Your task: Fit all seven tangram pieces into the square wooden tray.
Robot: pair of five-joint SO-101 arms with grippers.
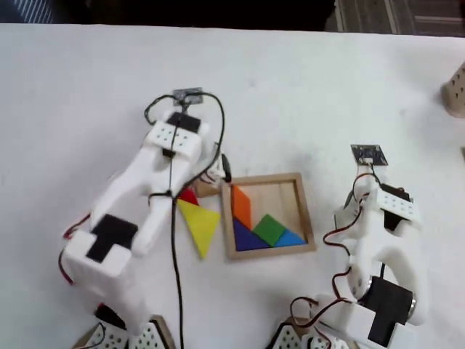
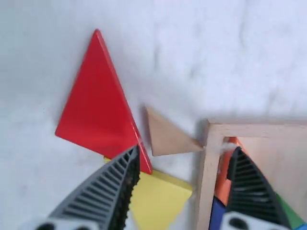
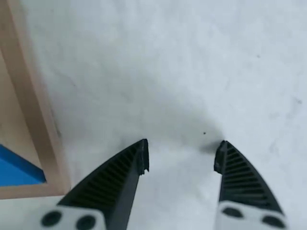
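High view, left arm (image 1: pixel 138 196): stretched from the near left edge of the white tabletop (image 1: pixel 87 87) toward the tray's far left corner.
Left gripper (image 2: pixel 184 154): released, jaws spread wide, grasping nothing; one finger hung over the spot where the red and yellow triangles met, the other over the tray's left wall and the orange piece.
Red triangle (image 2: pixel 96 105): lay flat on the tabletop, left of the tray, touching the yellow triangle.
Yellow triangle (image 1: pixel 200 225): lay flat just beside the tray's left wall, nearer than the red one.
Wooden triangle (image 2: pixel 168 136): lay between the red triangle and the tray, its tip touching the tray's outer corner.
Tray (image 1: pixel 265 178): sat between the two arms.
Orange piece (image 1: pixel 242 205): inside, along the left wall.
Dark blue triangle (image 1: pixel 247 238): inside, at the near left corner.
Green square (image 1: pixel 269 229): inside, set on its corner between the two blue pieces.
Light blue triangle (image 1: pixel 290 238): inside, toward the near right corner.
Right gripper (image 3: pixel 181 155): released, jaws apart over bare tabletop, just beside the tray's right wall near the light blue triangle.
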